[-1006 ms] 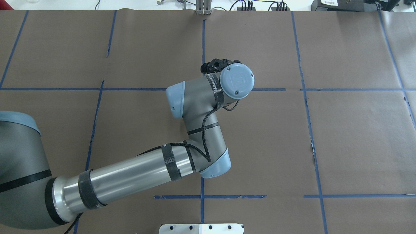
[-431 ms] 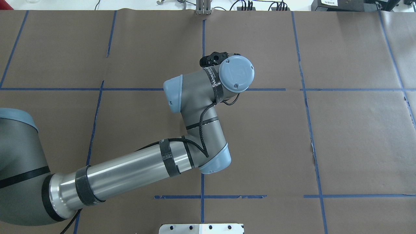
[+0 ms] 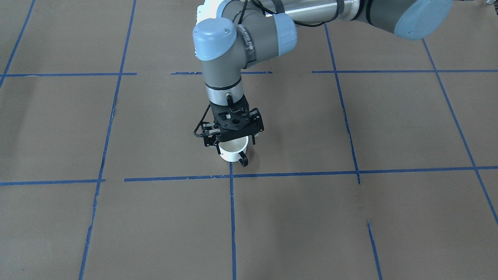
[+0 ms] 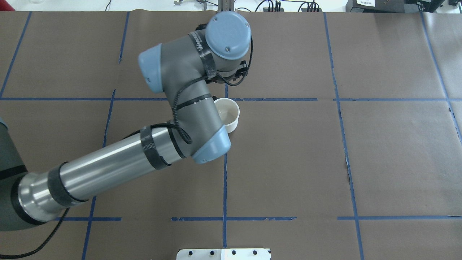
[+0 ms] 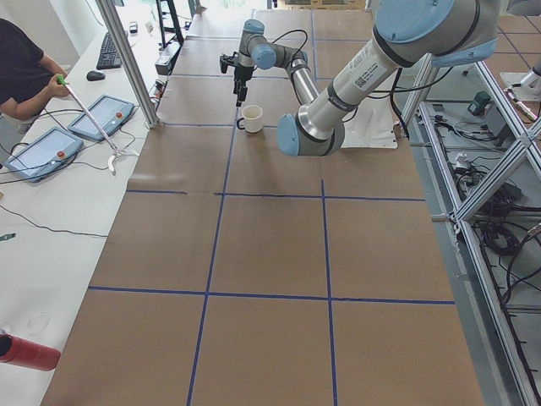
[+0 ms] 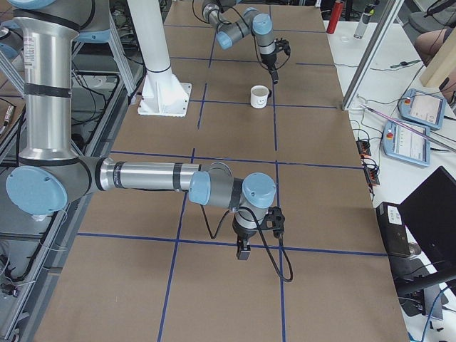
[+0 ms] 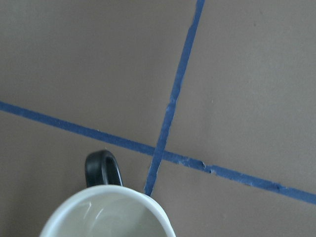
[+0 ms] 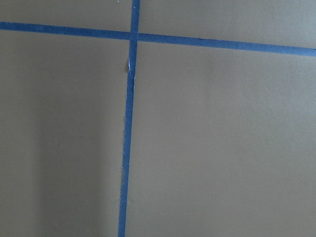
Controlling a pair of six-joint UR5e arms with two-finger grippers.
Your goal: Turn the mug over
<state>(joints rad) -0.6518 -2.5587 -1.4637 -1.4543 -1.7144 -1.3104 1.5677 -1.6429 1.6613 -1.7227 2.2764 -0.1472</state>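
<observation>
The white mug (image 4: 229, 112) stands upright with its mouth up, beside a crossing of blue tape lines. Its black handle (image 3: 243, 160) points away from the robot. The smiley face shows in the exterior right view (image 6: 261, 97). The mug also shows in the exterior left view (image 5: 252, 119) and at the bottom of the left wrist view (image 7: 108, 215). My left gripper (image 3: 232, 141) hangs just above the mug, open and empty, clear of it. In the overhead view it is hidden under the wrist. My right gripper (image 6: 242, 252) points down over bare paper far from the mug; I cannot tell if it is open or shut.
Brown paper with blue tape lines (image 4: 281, 99) covers the table. A white mounting plate (image 4: 223, 254) sits at the robot's edge. An operator (image 5: 21, 72) and tablets (image 5: 101, 117) are on the side bench. A red bottle (image 5: 25, 352) lies there too.
The left wrist has risen and shifted a little. The mug, hidden under the arm before, now shows standing upright and free of the gripper.
</observation>
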